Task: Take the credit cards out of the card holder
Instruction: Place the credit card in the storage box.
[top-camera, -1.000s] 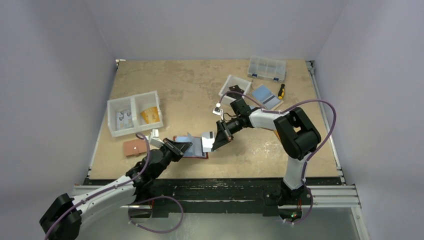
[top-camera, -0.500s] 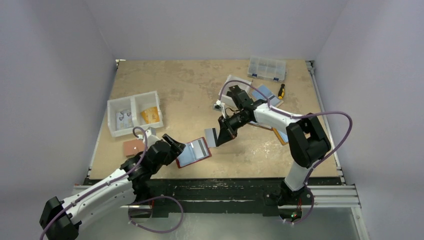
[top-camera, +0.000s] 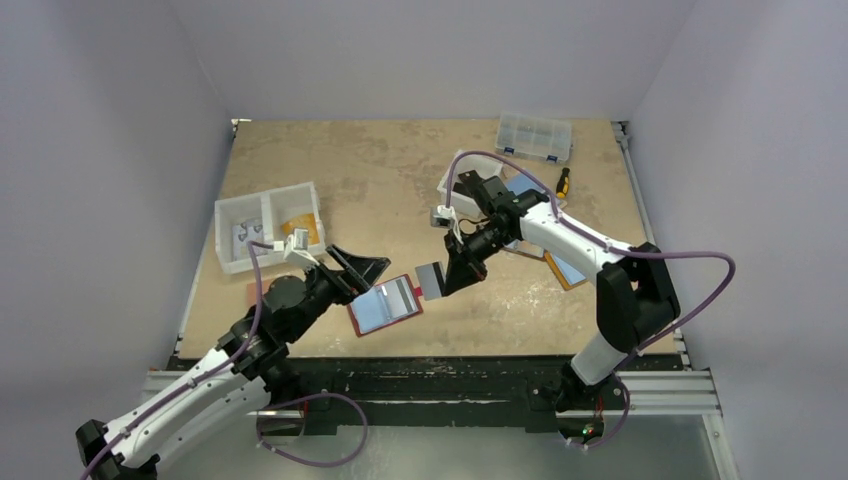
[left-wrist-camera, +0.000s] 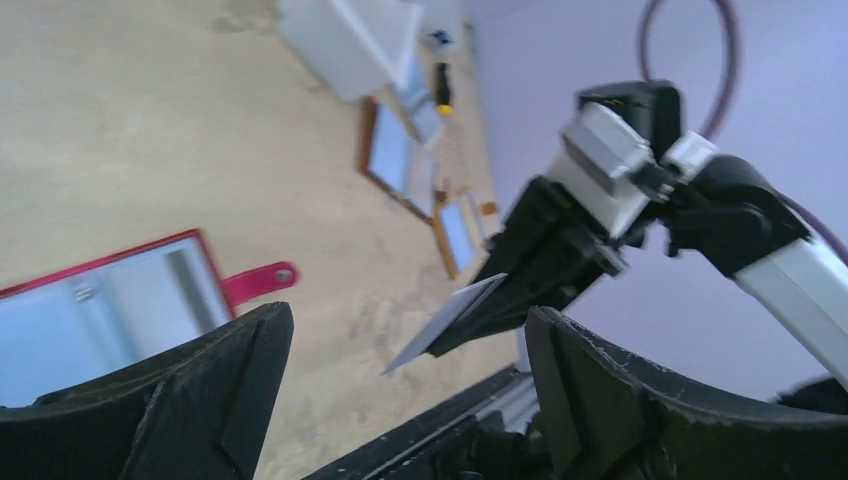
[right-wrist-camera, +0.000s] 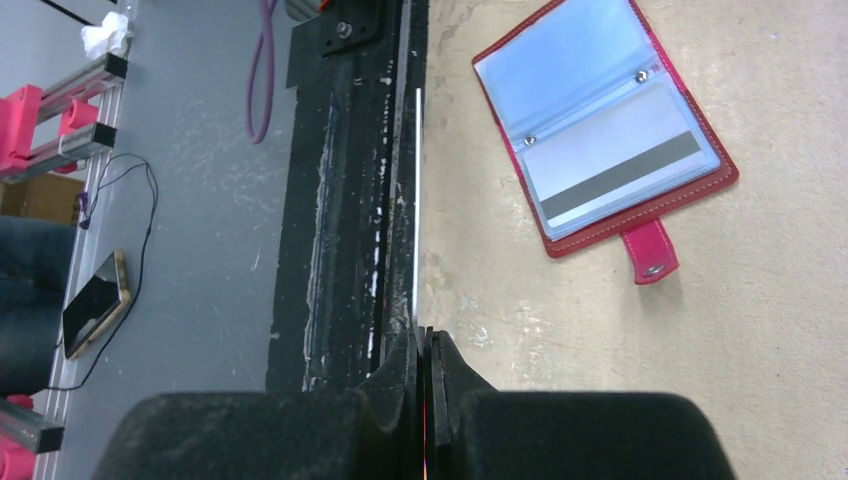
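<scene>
Right hand aloft, pinching grey credit card; left hand spread beside card holder.

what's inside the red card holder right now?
The card holder lies open. One sleeve shows a pale card with a dark stripe; the facing page looks light blue. Pages behind these are covered. The right tool pinches a second card, outside it.
</scene>
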